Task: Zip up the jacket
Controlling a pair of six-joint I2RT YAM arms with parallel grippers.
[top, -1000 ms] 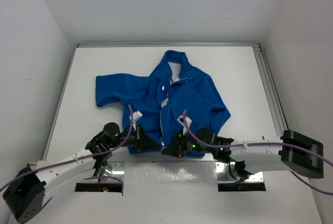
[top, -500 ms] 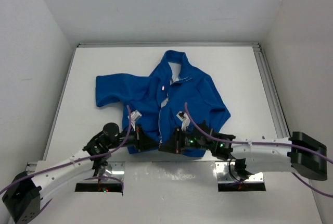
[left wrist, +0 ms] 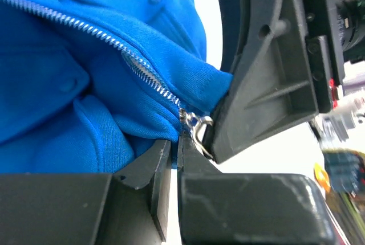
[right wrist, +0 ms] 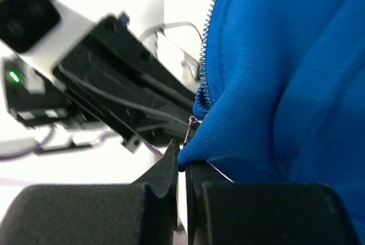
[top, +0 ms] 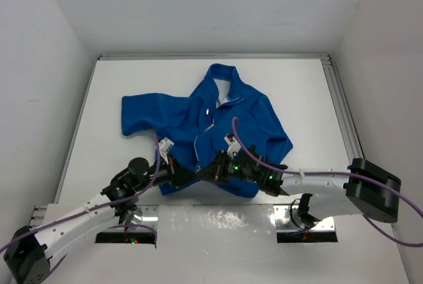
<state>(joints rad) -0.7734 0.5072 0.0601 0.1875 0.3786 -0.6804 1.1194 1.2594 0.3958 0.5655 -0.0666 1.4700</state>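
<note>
Top external shows the jacket (top: 231, 122) lying flat on the white table (top: 304, 86), collar toward the far edge and one sleeve spread out to the left; its near hem lies where the two arms meet; the left gripper (top: 190, 177) and the right gripper (top: 210, 173) face each other there, tips almost touching; in the left wrist view the left gripper's jaws are pressed together on the hem edge just below the bottom end of the zipper (left wrist: 108, 39); the small metal pull (left wrist: 197, 126) sits just beside the right gripper's black finger; in the right wrist view the right gripper's jaws are pinched together on the zipper's small metal pull.
</note>
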